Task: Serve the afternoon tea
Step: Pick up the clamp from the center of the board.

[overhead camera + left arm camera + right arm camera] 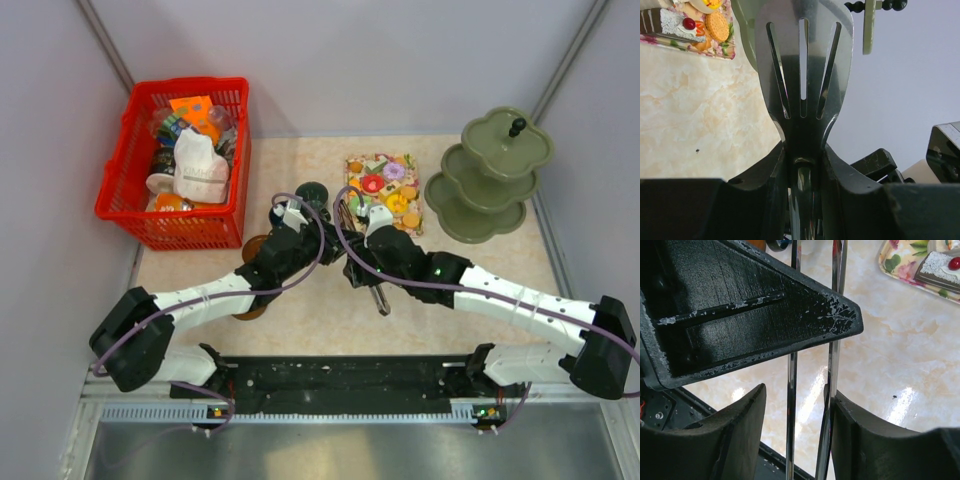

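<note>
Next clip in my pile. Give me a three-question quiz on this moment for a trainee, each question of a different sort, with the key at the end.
1. True or false: the left end effector is shut on the shiny slotted metal tongs.
2. Multiple choice: the olive-green three-tier stand stands at A) the far right of the table, B) its far left, C) its near edge between the arm bases.
3. Short answer: how many of the small colourful toy pastries lie on the stand rather than on the flowered rectangular tray?
Key: 1 true; 2 A; 3 none, the tiers show bare.
</note>
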